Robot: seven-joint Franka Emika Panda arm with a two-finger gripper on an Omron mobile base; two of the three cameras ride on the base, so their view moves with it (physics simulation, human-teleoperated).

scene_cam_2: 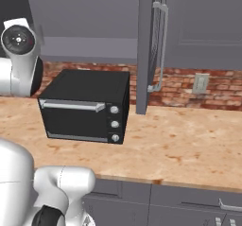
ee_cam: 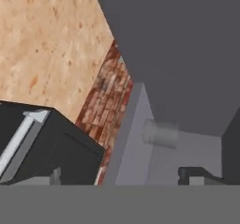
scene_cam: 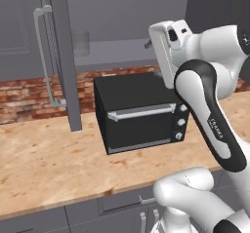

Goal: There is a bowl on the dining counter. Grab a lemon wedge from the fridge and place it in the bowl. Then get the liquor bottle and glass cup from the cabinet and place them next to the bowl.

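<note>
Pincer [ee_cam: 122,177] tips apart (nothing between), glass cup [ee_cam: 160,133] on open cabinet [ee_cam: 197,143] shelf, above toaster oven [scene_cam: 139,111]

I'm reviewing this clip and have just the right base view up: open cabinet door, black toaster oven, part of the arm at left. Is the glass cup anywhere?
Observer: Yes. In the left base view the glass cup stands on the grey shelf inside the open cabinet, above the toaster oven.
Operator: Has the gripper got it?
Observer: No. In the hand view the fingertips are apart, with the cup ahead of them and nothing between.
Operator: Anything else on that shelf?
Observer: The hand view shows bare grey shelf around the cup; no bottle is visible there.
</note>
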